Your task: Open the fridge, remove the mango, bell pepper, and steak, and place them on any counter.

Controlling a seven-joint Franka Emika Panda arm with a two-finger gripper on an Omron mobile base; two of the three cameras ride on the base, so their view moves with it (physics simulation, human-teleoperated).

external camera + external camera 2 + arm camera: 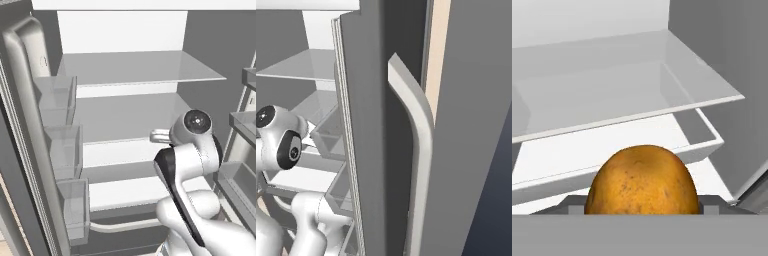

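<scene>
**Mango at the gripper, fridge doors open**

While both doors of the fridge (125, 60) stand swung outward, its white interior is exposed in the left base view, with a glass shelf (140, 67) at the top and two further shelves below it. Three clear door bins (62, 150) are seen stacked on the inside of the left door, and more bins are seen at the right edge of that view. The arm (192, 150) is seen rising from the lower right, with its wrist level with the lower shelves and directed into the compartment.

In the right base view, the outer face of the right door is seen close up, together with its long pale curved handle (418, 140). The arm is seen to the left of that door.

In the hand view, the mango (642, 182) is recorded low and central, directly in front of the gripper (642, 210); its orange-yellow, speckled skin is seen large against the white shelves. The mango is flanked low down by grey parts on both sides. The jaws are hidden behind the fruit, so it cannot be told whether the mango is grasped or only lies between parted jaws. Glass shelves are seen behind the mango.
</scene>
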